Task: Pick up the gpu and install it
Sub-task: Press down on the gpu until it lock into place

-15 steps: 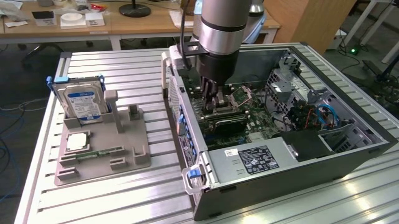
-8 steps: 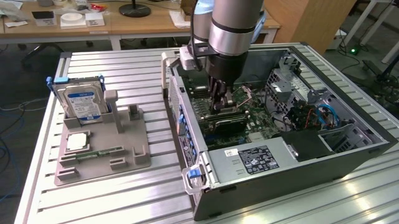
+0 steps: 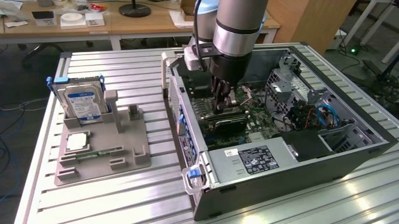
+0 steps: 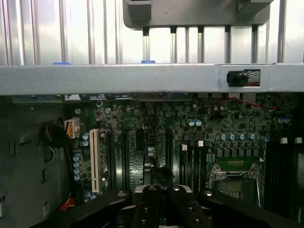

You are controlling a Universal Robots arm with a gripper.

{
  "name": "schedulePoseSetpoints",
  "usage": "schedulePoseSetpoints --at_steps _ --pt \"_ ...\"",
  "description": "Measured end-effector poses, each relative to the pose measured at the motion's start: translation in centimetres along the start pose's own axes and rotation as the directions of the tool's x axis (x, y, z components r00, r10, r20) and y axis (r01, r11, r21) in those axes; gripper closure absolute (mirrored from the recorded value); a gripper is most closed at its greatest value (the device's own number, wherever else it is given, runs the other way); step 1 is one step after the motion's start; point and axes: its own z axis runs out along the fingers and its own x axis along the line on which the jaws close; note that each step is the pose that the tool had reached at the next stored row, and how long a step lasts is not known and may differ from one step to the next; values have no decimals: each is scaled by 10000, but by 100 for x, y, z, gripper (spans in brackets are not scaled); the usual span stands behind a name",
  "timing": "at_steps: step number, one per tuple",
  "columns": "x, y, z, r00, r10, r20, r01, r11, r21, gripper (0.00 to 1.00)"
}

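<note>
Gripper (image 3: pixel 219 108) (image 4: pixel 161 204) on the grey arm lowered into open black desktop computer case (image 3: pixel 299 172), fingers pressed together, tips right at the top edge of thin black rectangular gpu (image 3: pixel 229 123); cannot tell whether actually pinching it. Gpu standing on edge over green motherboard (image 3: pixel 262 128) (image 4: pixel 142 133), mid-case, under the gripper. On the exterior view's left, well apart from the case: grey moulded parts tray (image 3: pixel 100 154) on ribbed metal table (image 3: pixel 124 200), blue-labelled silver hard drive (image 3: pixel 84 102) upright at the tray's far end.
</note>
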Motion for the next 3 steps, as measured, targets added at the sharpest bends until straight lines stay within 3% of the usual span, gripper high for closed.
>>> schedulePoseSetpoints --at_steps 3 --pt "0 0 0 10000 -1 0 1 10000 0 89"
